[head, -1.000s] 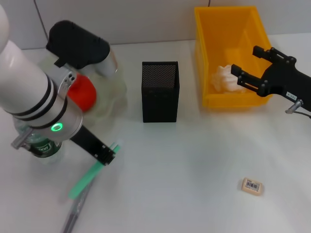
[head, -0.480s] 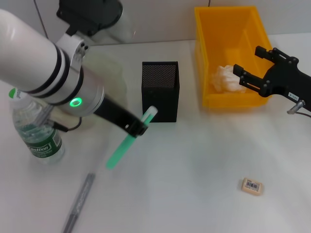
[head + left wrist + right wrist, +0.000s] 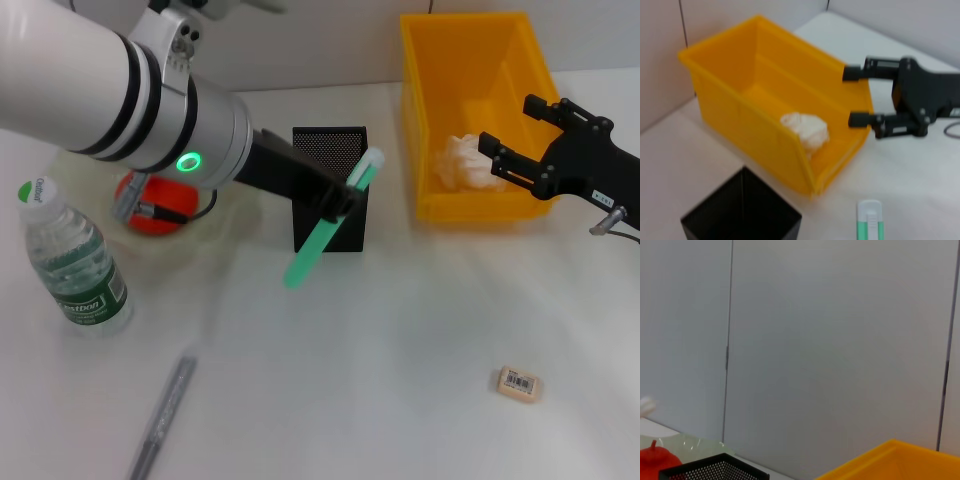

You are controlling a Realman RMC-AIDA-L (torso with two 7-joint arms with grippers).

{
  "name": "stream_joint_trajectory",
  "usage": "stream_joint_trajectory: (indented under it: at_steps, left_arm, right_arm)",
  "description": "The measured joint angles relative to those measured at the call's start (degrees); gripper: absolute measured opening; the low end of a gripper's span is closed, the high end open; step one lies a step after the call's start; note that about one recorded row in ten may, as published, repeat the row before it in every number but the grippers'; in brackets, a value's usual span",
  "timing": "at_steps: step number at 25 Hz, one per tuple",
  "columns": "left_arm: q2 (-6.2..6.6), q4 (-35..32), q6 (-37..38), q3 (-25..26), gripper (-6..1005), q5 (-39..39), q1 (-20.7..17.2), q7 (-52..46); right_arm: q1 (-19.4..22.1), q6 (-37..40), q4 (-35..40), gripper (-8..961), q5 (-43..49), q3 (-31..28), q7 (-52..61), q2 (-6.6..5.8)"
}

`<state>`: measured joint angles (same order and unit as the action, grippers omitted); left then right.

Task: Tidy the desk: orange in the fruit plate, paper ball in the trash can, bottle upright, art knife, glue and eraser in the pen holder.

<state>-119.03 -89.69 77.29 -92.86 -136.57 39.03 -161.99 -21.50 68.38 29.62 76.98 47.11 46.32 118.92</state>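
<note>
My left gripper (image 3: 340, 198) is shut on a green stick with a whitish end (image 3: 325, 232) (image 3: 870, 222), held tilted in front of the black mesh pen holder (image 3: 350, 235) (image 3: 740, 215). Whether the stick is the glue or the art knife I cannot tell. A reddish orange (image 3: 155, 205) lies in the clear fruit plate (image 3: 228, 215). The bottle (image 3: 70, 265) stands upright at the left. A paper ball (image 3: 462, 160) (image 3: 805, 127) rests in the yellow bin (image 3: 470, 60). The eraser (image 3: 519, 383) lies at the front right. My right gripper (image 3: 502, 122) (image 3: 847, 95) hangs open over the bin's near right corner.
A grey pen-shaped tool (image 3: 160, 420) lies on the table at the front left. The white wall stands close behind the bin and the holder.
My left arm lifted the green stick off the table by the bottle and carried it right, up to the pen holder. The right arm stayed still.
</note>
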Motion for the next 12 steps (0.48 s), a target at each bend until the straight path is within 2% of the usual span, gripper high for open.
stream_joint_trajectory:
  at_steps: [7,12]
  left_arm:
    - [0.09,-1.8,-5.0,0.0,185,1.2,-1.6,1.8]
    - [0.21,-0.7,-12.7,-0.4,185,4.9,-4.5,6.9]
  right_arm:
    - [0.2,0.0,0.0,765,0.0,0.1,0.0,0.07]
    - [0.4,0.0,0.0,765,0.0,0.2,0.0,0.09]
